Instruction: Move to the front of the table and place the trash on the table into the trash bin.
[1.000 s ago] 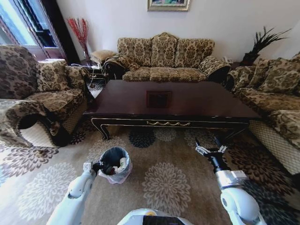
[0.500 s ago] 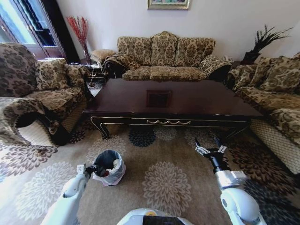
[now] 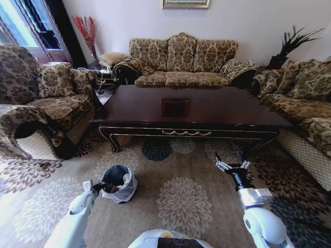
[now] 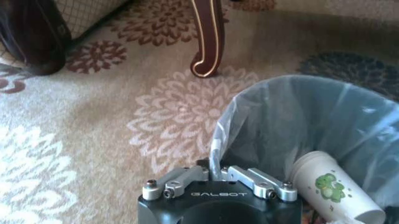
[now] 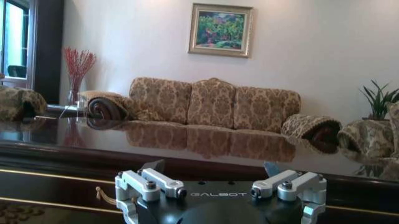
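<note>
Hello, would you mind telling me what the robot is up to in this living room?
The left gripper is shut on the grey plastic liner at the rim of the small round trash bin, which stands on the carpet holding a white paper cup. The right gripper hangs open before the glossy dark reddish-brown coffee table.

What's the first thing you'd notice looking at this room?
The big shiny table in the middle, ringed by flowery sofas. Nearer, on the carpet, the left gripper pinches the bag rim of the bin, with a paper cup inside. The right gripper hangs open before the table.
</note>
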